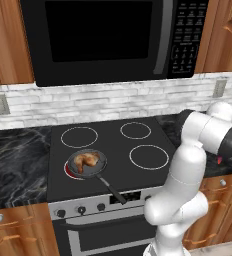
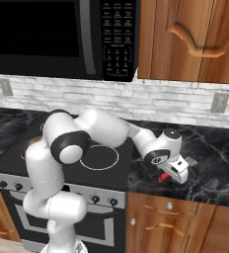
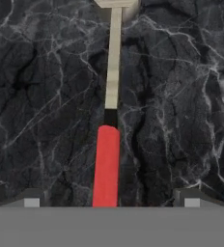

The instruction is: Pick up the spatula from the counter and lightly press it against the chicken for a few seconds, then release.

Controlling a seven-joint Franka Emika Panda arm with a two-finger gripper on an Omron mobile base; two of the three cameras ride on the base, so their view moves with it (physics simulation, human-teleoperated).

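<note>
The spatula (image 3: 106,159) lies flat on the black marble counter (image 3: 181,96). It has a red handle, a pale wooden shaft (image 3: 113,62) and a blade at the top edge of the hand view. My gripper (image 3: 111,201) is open just above it, with one fingertip (image 3: 32,200) on each side of the red handle and not touching it. In the right base view the gripper (image 2: 174,177) hangs low over the counter right of the stove, with the red handle (image 2: 162,177) poking out beneath it. The chicken (image 1: 86,160) sits in a dark pan (image 1: 100,159) on the front left burner.
The pan's long handle (image 1: 113,189) points toward the stove's front edge. A black microwave (image 1: 108,35) hangs over the stove (image 1: 138,150). Wooden cabinets (image 2: 185,34) hang above the counter, with a wall outlet (image 2: 217,103) behind it. My arm's elbow (image 1: 215,132) reaches over the stove's right edge.
</note>
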